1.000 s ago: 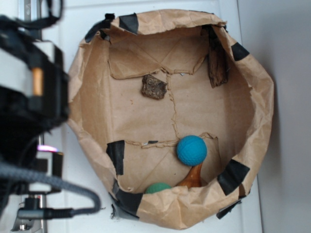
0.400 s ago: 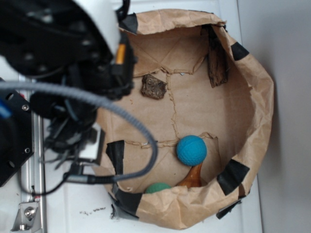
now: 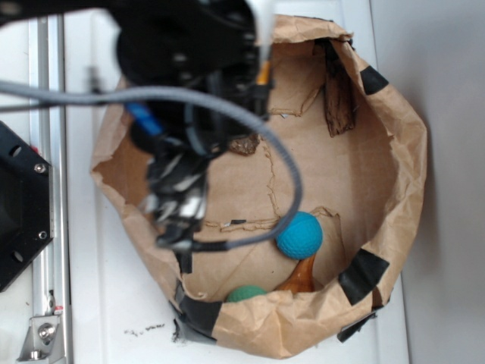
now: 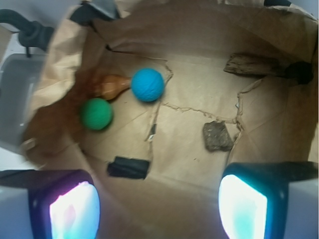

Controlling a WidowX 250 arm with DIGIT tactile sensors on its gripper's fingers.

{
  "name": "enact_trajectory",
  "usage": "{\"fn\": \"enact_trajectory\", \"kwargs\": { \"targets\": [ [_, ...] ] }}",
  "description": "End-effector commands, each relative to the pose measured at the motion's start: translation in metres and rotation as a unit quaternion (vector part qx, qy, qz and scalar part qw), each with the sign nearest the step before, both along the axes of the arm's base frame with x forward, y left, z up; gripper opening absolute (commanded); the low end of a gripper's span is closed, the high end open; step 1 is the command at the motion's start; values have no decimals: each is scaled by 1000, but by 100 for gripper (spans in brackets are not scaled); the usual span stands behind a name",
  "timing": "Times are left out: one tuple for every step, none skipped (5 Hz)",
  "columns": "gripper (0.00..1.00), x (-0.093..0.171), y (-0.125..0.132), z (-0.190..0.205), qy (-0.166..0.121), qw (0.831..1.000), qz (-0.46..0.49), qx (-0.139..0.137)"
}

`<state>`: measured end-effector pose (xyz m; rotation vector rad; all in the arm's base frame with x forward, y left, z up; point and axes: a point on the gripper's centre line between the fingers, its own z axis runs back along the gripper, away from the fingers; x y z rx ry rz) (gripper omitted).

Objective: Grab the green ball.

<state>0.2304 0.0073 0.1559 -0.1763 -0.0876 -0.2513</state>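
Green ball point(image 3: 246, 293) half hidden behind paper bag rim point(image 3: 303, 322) — gripper point(image 3: 178, 220) blurred.

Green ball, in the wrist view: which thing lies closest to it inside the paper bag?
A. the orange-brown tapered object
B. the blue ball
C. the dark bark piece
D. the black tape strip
A: the green ball lies right beside the orange-brown tapered object, while the other three things lie farther off.

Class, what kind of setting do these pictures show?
Probably a robot lab bench: a white table with a metal rail, and a taped paper bag holding the green ball under the gripper.
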Motion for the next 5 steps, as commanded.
{"fn": "enact_trajectory", "kwargs": {
  "targets": [
    [100,19,-11,-30,-29,997,-55,-39],
    [100,6,-24,-37,-106,987,-109,-52],
    [100,6,-24,-37,-106,987,-109,-52],
    [100,6,-24,-37,-106,987,-109,-52],
    [100,6,-24,-37,-106,987,-109,-52]
  ]
}}
